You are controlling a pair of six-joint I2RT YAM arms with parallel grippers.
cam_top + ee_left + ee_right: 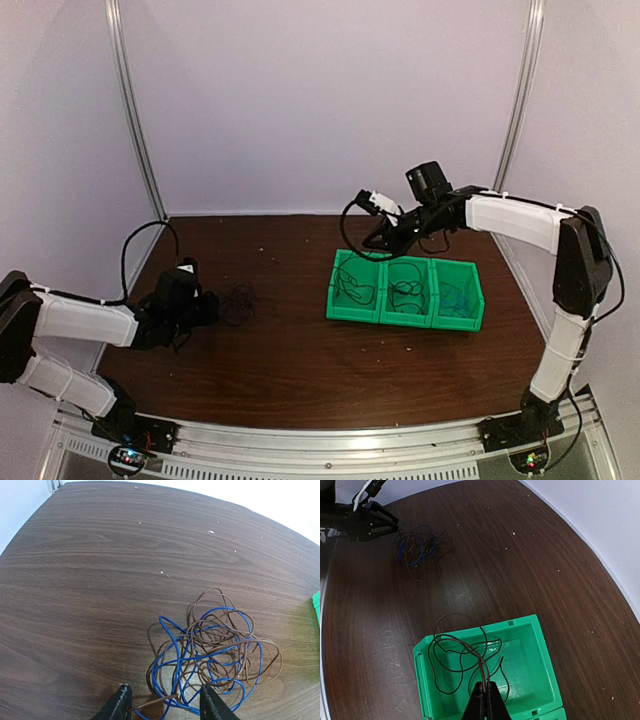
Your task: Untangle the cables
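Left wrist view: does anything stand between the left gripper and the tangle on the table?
Nothing visible does. The tangle of blue and brown wires lies on the bare table just ahead of the open left gripper, and one brown strand already runs between its fingers.

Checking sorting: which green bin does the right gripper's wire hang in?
The end bin nearest the tangle, leftmost in the top view; the right gripper pinches a dark wire looping inside it.
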